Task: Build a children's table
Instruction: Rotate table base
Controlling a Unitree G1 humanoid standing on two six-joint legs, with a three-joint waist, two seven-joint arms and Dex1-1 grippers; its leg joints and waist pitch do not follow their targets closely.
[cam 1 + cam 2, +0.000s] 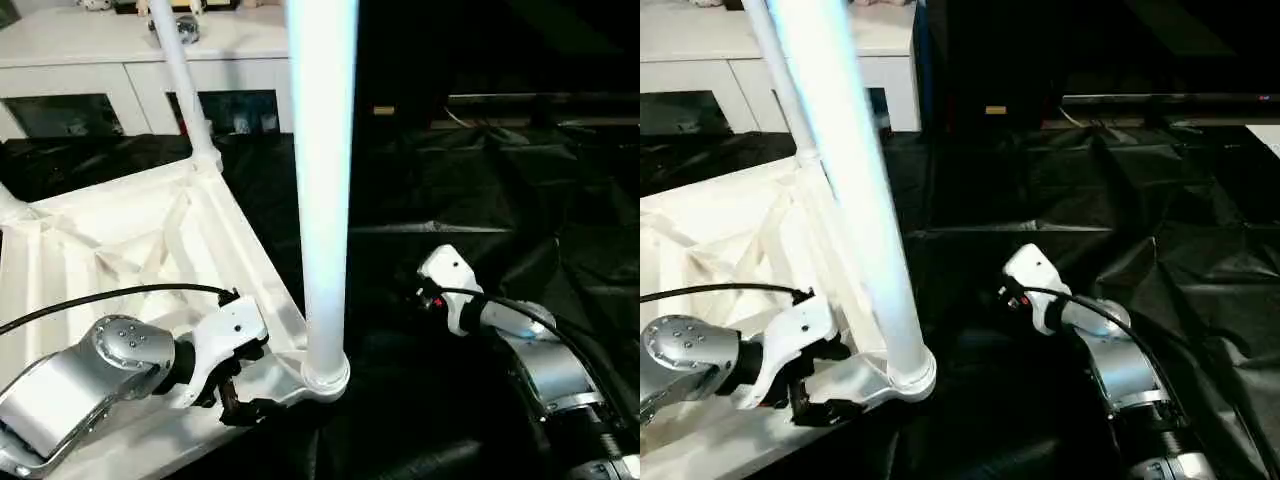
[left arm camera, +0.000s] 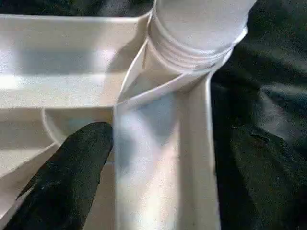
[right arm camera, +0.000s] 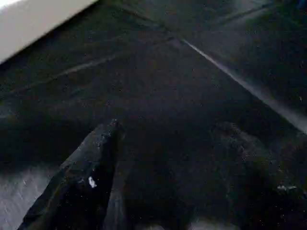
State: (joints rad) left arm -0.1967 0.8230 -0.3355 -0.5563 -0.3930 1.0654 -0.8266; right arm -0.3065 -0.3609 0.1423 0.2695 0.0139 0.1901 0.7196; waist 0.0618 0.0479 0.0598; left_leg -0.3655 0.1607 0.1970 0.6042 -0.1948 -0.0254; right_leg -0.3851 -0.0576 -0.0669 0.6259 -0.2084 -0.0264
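The left gripper [image 1: 240,395] straddles the rim of the upside-down tabletop [image 1: 120,250] beside its near corner socket, probably to steady it (a leg [image 1: 322,200] stands there), while the right gripper [image 3: 163,182] waits with jaws apart over the black sheet [image 1: 480,200].

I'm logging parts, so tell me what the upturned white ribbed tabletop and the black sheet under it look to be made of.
The upturned white ribbed tabletop looks like moulded plastic, smooth and slightly glossy: thin ribs and a rounded corner socket are formed in one piece. The black sheet looks like thin plastic film, probably: it lies creased, with shiny folds.
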